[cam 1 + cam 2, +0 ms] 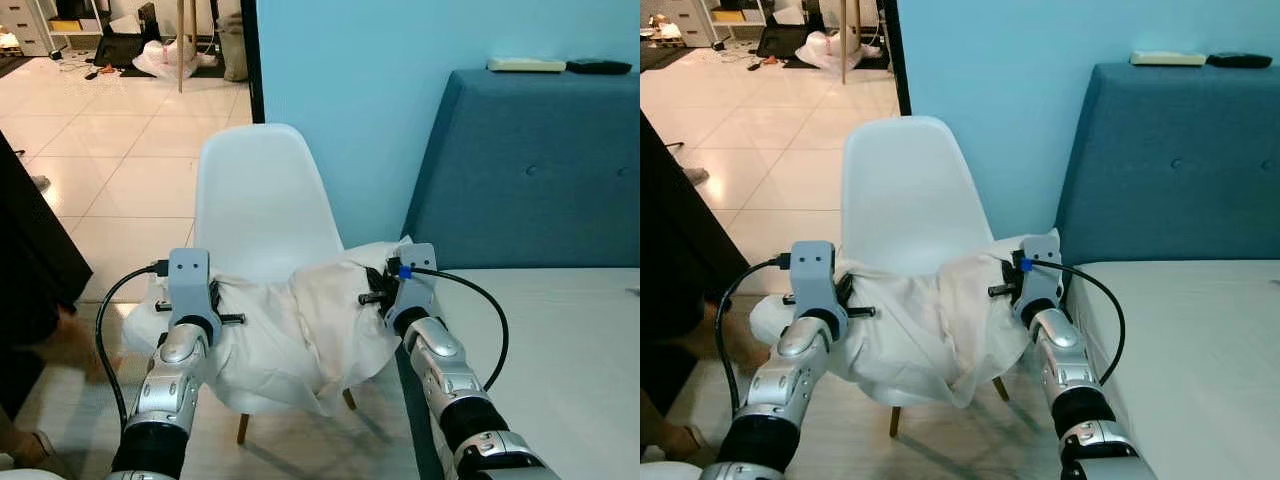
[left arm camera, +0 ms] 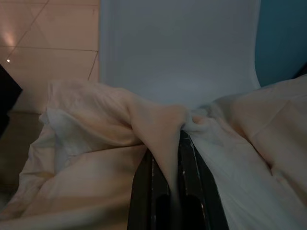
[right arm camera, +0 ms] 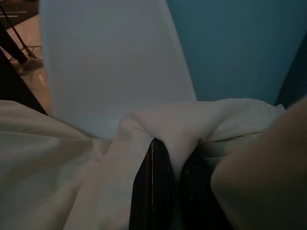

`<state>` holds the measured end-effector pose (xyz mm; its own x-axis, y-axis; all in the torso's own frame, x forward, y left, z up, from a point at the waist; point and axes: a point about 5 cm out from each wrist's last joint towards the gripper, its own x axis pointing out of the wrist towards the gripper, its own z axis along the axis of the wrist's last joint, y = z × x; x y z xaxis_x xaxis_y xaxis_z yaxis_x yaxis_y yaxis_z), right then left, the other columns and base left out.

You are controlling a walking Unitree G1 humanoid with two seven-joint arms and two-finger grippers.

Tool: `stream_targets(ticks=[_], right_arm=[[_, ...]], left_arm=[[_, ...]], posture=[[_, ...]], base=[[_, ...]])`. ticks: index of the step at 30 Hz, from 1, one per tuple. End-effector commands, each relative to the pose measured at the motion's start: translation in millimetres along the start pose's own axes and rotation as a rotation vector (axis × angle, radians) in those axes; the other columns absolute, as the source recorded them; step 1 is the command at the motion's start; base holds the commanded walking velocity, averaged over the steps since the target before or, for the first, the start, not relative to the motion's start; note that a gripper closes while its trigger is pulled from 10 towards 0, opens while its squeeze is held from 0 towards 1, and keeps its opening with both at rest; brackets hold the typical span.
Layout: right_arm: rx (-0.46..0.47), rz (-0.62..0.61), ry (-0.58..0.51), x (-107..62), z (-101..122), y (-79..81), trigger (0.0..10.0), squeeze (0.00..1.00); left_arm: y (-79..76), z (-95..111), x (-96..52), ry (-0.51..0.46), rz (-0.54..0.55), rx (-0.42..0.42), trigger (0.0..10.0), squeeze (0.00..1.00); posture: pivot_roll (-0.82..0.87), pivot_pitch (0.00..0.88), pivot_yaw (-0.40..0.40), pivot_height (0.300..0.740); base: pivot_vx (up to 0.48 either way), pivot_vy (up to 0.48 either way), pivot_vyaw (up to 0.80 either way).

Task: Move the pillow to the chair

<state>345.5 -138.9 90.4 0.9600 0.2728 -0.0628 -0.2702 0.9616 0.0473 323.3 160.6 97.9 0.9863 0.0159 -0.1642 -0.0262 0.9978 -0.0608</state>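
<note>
Across the lower middle of the head views, the limp white fabric pillow (image 1: 290, 335) lies slumped over the seat of the white moulded plastic chair (image 1: 255, 195), its edges drooping past the seat front and toward the floor. Both arms hold it: the left end effector (image 2: 168, 143) is clamped on a pinched fold of the cloth, and the right end effector (image 3: 171, 158) is likewise closed on a gathered ridge near the pillow's other side, the black fingers (image 2: 144, 187) pressed tight with fabric between them.

Judging from this, the placing step is in hand and nearly finished, since the pillow's weight seems to rest on the seat already. The next move likely calls for parting both pairs of fingers and drawing the arms back without dragging the cloth off the front edge, where much of it overhangs.

At the right of the frame stands a dark blue upholstered headboard (image 1: 535, 170) against a light blue wall (image 1: 350, 90), with a pale bed surface (image 1: 560, 360) below. Cream floor tiles (image 1: 110, 140) stretch toward the upper left, where clutter sits in the distance.
</note>
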Motion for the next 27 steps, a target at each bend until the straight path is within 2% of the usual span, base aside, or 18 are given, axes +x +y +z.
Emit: stream_targets(ticks=[1, 9, 27], right_arm=[[-0.021, 0.039, -0.055, 6.5, 12.3, 8.6, 10.0, 0.0], [-0.019, 0.039, -0.057, 6.8, 12.7, 8.6, 10.0, 0.0], [-0.019, 0.05, -0.063, 6.9, 13.0, 10.3, 10.0, 0.0]], left_arm=[[-6.8, 12.6, 0.8, -0.067, -0.035, -0.008, 10.0, 0.0], [-8.1, 13.8, 0.0, -0.082, -0.048, -0.01, 10.0, 0.0], [-9.7, 16.8, -2.3, -0.117, -0.054, -0.015, 10.0, 0.0]], posture=[[0.04, 0.063, -0.013, 0.74], [0.04, 0.064, -0.014, 0.74], [0.04, 0.068, -0.016, 0.74]], base=[[0.349, 0.0, 0.0], [0.323, 0.0, 0.0], [0.0, 0.0, 0.0]])
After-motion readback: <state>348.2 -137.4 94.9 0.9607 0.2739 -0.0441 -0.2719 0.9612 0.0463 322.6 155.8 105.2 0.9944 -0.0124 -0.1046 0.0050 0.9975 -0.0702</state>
